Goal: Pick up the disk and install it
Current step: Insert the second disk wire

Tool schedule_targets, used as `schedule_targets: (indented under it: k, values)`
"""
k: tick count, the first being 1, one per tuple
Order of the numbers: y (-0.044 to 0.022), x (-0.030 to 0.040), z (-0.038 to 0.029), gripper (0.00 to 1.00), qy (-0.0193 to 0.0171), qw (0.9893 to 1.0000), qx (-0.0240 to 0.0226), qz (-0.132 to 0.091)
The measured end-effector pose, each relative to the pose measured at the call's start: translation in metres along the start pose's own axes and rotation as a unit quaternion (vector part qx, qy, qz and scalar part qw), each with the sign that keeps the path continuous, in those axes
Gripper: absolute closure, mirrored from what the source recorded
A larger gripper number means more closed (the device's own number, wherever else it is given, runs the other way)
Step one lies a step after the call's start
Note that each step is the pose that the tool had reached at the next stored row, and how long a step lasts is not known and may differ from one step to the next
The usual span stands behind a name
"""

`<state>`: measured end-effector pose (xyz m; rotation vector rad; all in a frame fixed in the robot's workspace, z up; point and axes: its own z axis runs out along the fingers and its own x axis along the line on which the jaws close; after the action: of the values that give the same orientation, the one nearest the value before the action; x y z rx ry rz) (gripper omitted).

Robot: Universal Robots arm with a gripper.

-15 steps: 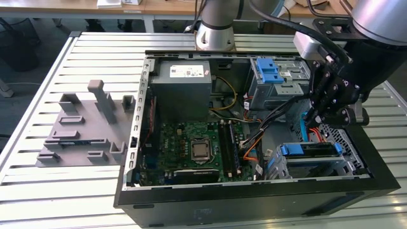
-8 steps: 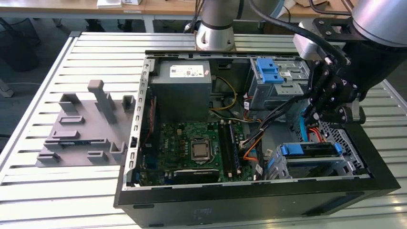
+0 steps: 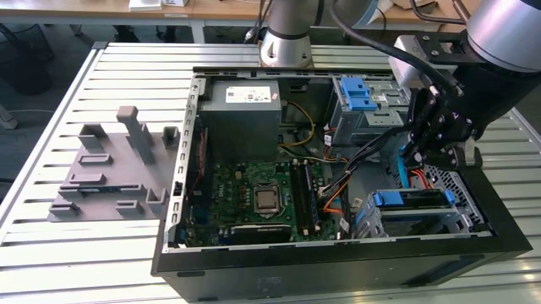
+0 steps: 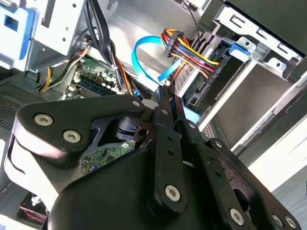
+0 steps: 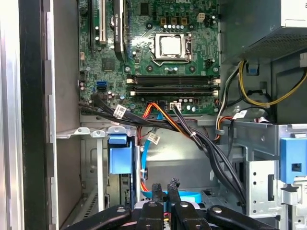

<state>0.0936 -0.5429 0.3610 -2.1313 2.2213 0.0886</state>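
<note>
Grey slatted table (image 3: 50,253), open computer case (image 3: 338,266)

Silver-grey arm (image 3: 507,31), black cable, black linked hand (image 4: 165,103) with silver screws

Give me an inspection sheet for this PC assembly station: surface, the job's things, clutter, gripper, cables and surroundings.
Surface: slatted metal table carrying an open computer case.
Job's things: the disk, in its blue carrier, sits in the lower drive cage at the exterior view's right.
Clutter: grey fixture block on the table beside the case.
Gripper: the gripper hangs inside the case just above the disk, fingers close together, holding the blue data cable.
Cables: a multicoloured power bundle and a blue data cable run near the cage; black cables cross below the motherboard.
Surroundings: power supply in the case; desks behind the table.
</note>
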Motion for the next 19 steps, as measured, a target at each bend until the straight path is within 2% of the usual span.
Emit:
schedule_targets:
  k: [6, 7, 10, 14, 19]
  values:
    - [-0.0004, 0.0081, 0.0031, 0.84, 0.0007, 1.0000, 0.0000, 0.000]
    - [-0.0004, 0.0086, 0.0035, 0.84, 0.0020, 1.0000, 0.0001, 0.000]
    - [-0.0006, 0.0089, 0.0051, 0.84, 0.0106, 0.9999, 0.0004, 0.001]
    - [-0.0037, 0.0094, 0.0105, 0.84, 0.0113, 0.9999, -0.0010, 0.001]
    - [-0.0041, 0.0106, 0.0129, 0.84, 0.0115, 0.9999, -0.0036, 0.002]
